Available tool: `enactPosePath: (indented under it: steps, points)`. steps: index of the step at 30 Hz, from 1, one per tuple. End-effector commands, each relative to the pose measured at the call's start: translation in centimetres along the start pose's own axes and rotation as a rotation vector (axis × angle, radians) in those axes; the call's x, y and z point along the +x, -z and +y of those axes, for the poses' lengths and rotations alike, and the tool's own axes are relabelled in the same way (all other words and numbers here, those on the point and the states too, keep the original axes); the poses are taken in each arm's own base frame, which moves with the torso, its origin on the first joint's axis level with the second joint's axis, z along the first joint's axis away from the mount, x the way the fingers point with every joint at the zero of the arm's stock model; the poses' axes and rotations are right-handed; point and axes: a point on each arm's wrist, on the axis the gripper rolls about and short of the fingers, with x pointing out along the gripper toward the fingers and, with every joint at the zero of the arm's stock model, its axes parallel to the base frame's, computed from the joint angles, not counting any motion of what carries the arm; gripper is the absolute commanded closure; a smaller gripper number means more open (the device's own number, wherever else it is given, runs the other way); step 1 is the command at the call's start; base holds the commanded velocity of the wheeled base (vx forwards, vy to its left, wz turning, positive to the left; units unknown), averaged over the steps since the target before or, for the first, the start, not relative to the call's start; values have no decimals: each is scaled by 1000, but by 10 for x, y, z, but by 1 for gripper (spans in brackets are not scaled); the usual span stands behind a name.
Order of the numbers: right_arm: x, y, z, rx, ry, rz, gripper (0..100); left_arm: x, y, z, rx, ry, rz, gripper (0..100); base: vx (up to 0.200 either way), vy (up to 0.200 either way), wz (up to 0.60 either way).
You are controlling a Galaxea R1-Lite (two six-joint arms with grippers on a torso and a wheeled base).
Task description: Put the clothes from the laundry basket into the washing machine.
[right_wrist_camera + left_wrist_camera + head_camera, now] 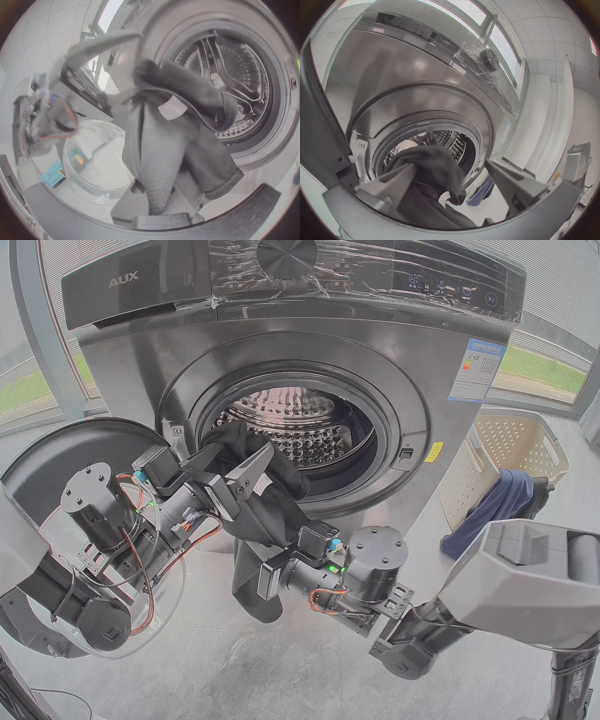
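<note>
Pulling the garment (269,509) out of the drum (294,421) — it's draped at the mouth, mostly hanging outside. See the left claw (242,451) spread, the right claw (154,200) pinching its tail — next, I'd say, a pull outward.

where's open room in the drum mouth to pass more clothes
Open: the right half of the drum mouth, between the black garment and the rim. Crowded: the left side, with the garment and the left pincer.
</note>
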Motion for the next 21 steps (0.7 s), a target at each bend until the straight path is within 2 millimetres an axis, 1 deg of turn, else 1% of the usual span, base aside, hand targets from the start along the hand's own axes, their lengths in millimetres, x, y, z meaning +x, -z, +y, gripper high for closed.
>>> enactPosePath:
  steps: [1, 6, 11, 14, 18, 19, 21]
  points:
    - [-40, -55, 24, 5, -46, -67, 100, 5, 5, 8, -10, -41, 1, 0, 0, 0, 0]
    - [-48, -65, 21, 6, -35, -80, 100, 6, 8, 9, -11, -41, 9, 0, 0, 0, 0]
    - [-49, -65, 18, 4, -24, -79, 100, 5, 8, 8, -12, -40, 9, 0, 0, 0, 0]
    - [-47, -68, 7, 1, 26, -86, 100, 5, 7, 8, -11, -41, 7, 0, 0, 0, 0]
    - [-44, -74, 0, 0, 71, -116, 100, 3, 8, 9, -11, -42, 13, 0, 0, 0, 0]
    - [-43, -76, -5, -2, 89, -125, 100, 0, 10, 8, -12, -38, 31, 0, 0, 0, 0]
    - [-43, -77, -7, -1, 98, -127, 100, -7, 17, 6, -14, -31, 75, 0, 0, 0, 0]
